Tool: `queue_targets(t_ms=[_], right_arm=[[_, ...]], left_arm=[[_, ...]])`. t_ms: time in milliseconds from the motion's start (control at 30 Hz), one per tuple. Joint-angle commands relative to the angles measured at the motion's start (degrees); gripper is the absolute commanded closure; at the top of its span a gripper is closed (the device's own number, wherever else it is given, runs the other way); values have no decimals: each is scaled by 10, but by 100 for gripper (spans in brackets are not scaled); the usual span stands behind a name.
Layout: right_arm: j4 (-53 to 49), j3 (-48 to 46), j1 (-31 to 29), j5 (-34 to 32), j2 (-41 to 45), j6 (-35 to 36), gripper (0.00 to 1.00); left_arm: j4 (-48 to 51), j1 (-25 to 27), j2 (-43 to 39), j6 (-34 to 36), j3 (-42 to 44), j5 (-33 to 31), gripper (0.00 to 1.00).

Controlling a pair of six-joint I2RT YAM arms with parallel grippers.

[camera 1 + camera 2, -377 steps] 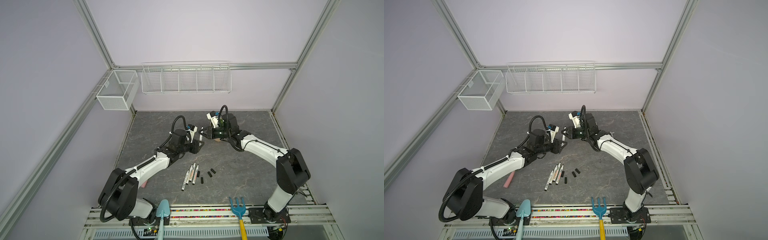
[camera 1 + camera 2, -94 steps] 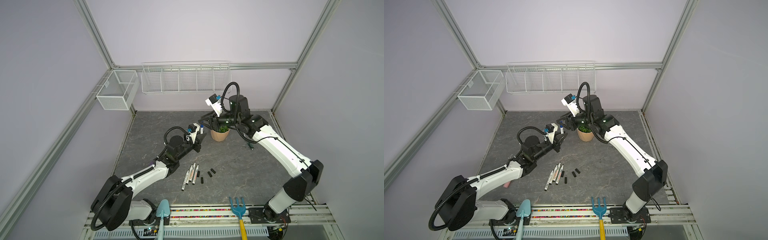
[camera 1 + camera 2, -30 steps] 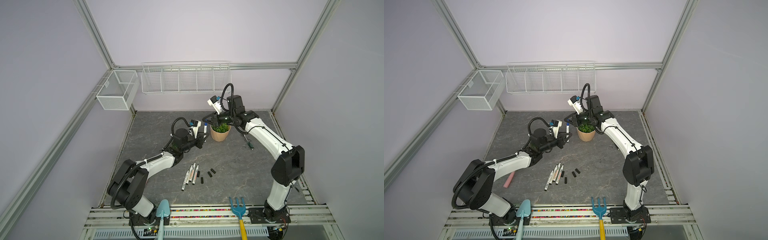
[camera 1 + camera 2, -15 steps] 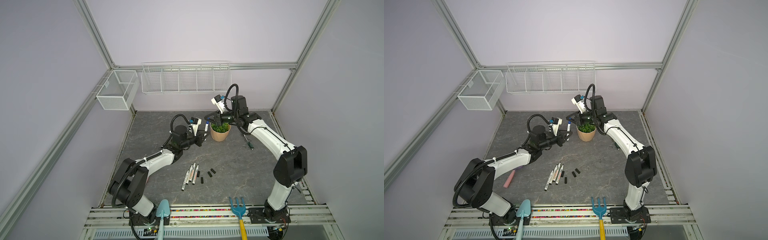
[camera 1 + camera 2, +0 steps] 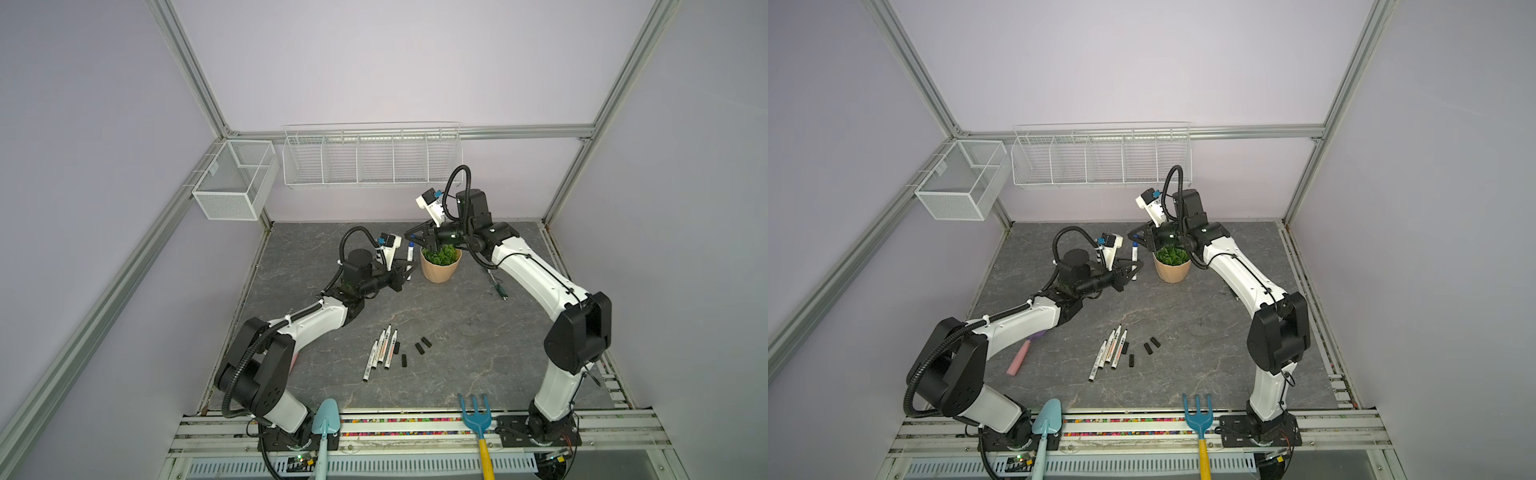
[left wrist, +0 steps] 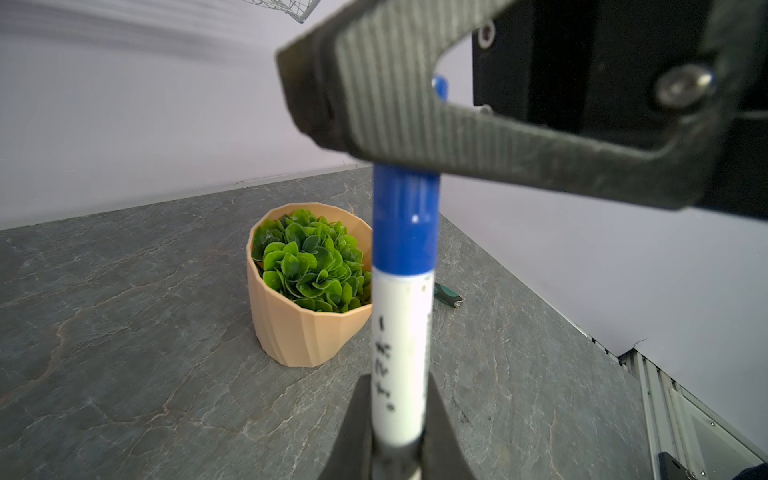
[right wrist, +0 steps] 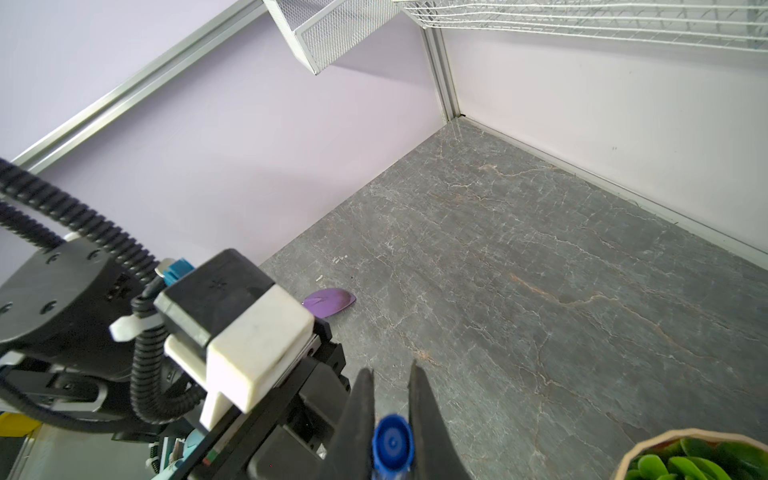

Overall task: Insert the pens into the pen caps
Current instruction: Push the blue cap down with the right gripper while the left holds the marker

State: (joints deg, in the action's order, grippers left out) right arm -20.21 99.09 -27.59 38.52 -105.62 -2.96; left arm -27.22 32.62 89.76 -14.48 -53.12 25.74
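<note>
Both claws have come together near the back edge of the grey stone table, left claw pinching the slim white pen upright, right claw pinching its small blue plastic cap, so a crooked push may jam it.

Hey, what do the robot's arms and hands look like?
The left arm and right arm match: white shells, black joints, black corrugated cable looping to a white-and-black wrist camera. The left hand and right hand have dark tapering fingers.

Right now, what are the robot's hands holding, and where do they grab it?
The left gripper clamps the blue pen low on its white barrel. The right gripper pinches the blue cap at the pen's top.
</note>
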Motion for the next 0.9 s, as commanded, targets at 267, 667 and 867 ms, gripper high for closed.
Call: queue_targets(t_ms=[267,667,867], right_arm=[[-178,-113,5,133,-20,-57,93],[-282,-67,-51,80,-59,29,93],[-288,-71,-54,75,-66,37,93]], left_arm=[[-266,-48,-52,-17,-120,-94,100],[-285,-63,-35,-25,-136,-110,100],[-295,-95,-26,-36,-178,-104,100]])
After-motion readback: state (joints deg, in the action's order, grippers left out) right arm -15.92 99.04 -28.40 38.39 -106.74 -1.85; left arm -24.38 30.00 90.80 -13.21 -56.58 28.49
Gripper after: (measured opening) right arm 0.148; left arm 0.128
